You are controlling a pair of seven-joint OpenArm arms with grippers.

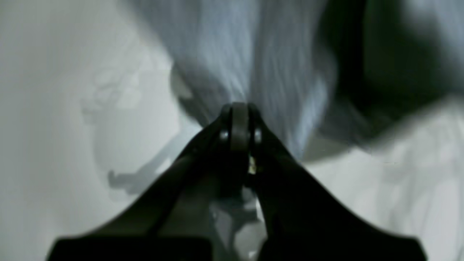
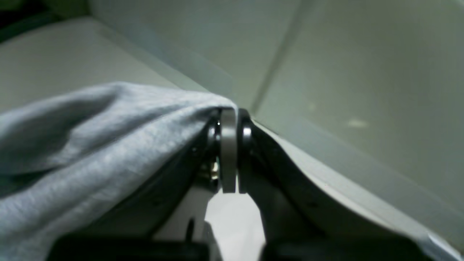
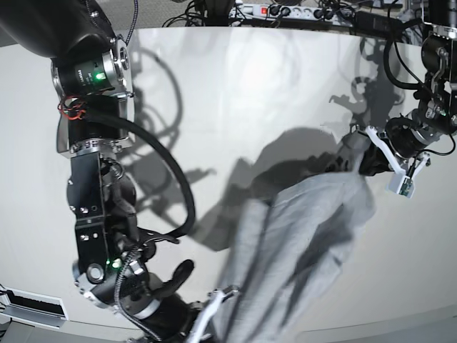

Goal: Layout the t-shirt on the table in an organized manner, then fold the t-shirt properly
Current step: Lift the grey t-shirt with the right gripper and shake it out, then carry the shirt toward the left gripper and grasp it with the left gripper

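Observation:
The heather-grey t-shirt hangs from my right gripper above the white table, blurred in the base view. My left gripper, at the right of the base view, is shut beside the shirt's far end. In the left wrist view its jaws are shut in front of grey cloth over the table. My right gripper, high near the front edge, is shut on the shirt's upper end. The right wrist view shows its fingertips closed on a fold of the shirt. No lettering shows.
A power strip and cables lie along the table's far edge. The right arm's black links and hose stand tall at the left of the base view. The shirt's shadow falls on the middle of the table.

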